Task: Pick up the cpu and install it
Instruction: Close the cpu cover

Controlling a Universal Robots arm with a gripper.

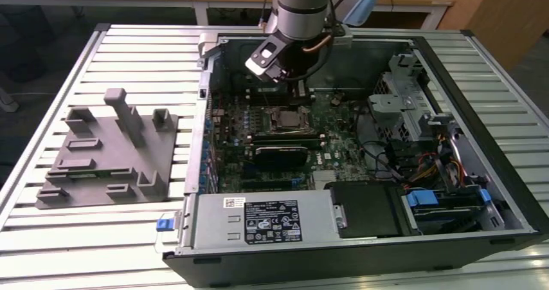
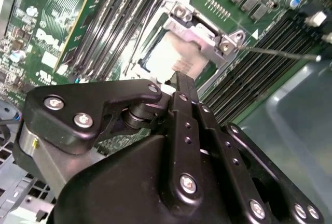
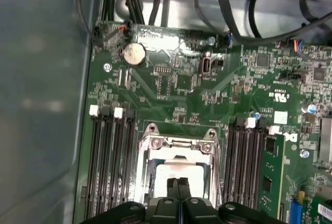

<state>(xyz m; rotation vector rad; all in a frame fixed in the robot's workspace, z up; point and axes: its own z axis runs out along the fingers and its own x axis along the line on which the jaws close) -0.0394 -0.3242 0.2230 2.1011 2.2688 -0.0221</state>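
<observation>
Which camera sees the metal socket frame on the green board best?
The first wrist view: it looks down onto the socket frame, showing its cross bar and both sides, though the gripper covers one edge. The second wrist view sees it slanted, past the gripper. The exterior view shows it far off, below the arm.

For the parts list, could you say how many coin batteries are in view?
1: the coin battery, near the edge of the green board; others may be hidden.
</observation>
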